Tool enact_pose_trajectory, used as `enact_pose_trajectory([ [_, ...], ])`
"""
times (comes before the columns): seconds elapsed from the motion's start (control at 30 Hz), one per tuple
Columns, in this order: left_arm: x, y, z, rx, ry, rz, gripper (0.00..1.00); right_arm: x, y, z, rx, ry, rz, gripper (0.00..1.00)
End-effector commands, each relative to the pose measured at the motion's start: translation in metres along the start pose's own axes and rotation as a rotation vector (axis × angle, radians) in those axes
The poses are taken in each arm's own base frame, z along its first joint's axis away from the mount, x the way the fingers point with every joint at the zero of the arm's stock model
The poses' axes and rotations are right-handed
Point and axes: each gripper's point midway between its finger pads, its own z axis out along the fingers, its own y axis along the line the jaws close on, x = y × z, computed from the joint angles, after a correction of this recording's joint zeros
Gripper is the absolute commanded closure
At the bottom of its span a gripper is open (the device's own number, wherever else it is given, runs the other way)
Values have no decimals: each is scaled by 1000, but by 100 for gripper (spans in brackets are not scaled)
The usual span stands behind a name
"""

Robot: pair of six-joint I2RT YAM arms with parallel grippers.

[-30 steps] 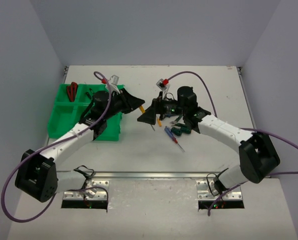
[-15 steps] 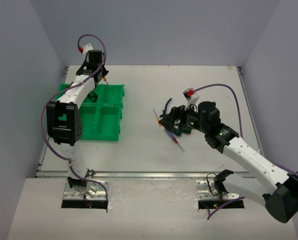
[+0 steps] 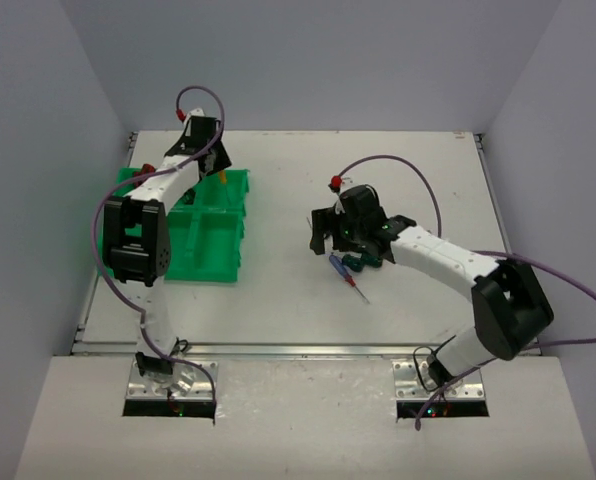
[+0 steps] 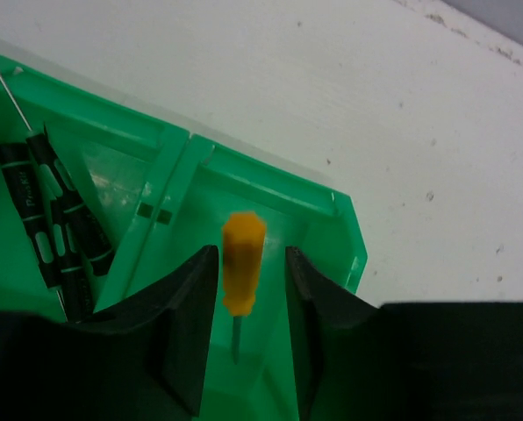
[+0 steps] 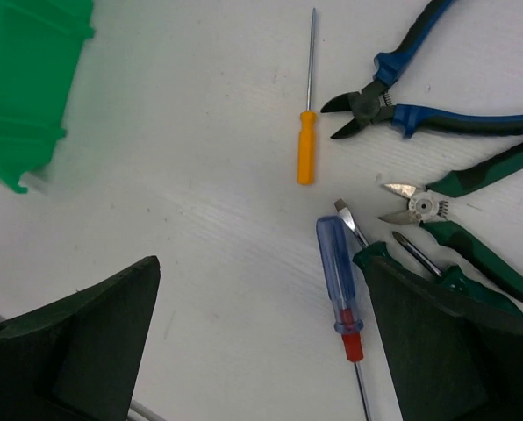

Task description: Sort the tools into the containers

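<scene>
Left hand [image 3: 218,165] first, overhead view: it hangs over the upper-right compartment of the bright green divided plastic bin [image 3: 218,262], while the right hand [image 3: 323,238] sits above the loose tools mid-frame.

Left wrist view: the fingers [image 4: 187,307] are parted just wider than the orange-handled thin screwdriver [image 4: 242,272] between them, with no contact showing. I'd lift straight up, clear of the rim.

Right wrist view: the right hand is spread wide. A second orange screwdriver [image 5: 306,145] lies upper centre on the white desk [image 5: 200,219]. Centre over its handle before closing.

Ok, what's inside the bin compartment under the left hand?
An orange-handled screwdriver, between the open fingers of the left hand; whether it rests on the floor is unclear. The hand hides the near part of this green bin compartment.
</scene>
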Motion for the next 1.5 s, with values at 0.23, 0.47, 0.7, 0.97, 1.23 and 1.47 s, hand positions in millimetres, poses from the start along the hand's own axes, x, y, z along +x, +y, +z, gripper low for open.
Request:
enact_pose_trajectory([
  [0.23,-49,-46,-111,279,-79,-54,0,-20,-7,74,255,141,-105,36],
  [0.47,-59,-66,-251,494,-259,-14,0,1,-20,102,325,236,-123,58],
  [0.7,-26,-39,-287,540,-280,5,0,25,-30,111,343,288,-121,62],
  [0.97,7,-29,-287,568,-232,31,0,55,-32,125,328,364,-95,87],
  [1.23,40,-53,-287,762,-149,-22,0,32,4,105,162,270,-58,100],
  [1.47,96,-90,-282,1024,20,-82,0,-15,94,11,-409,-128,-65,100],
])
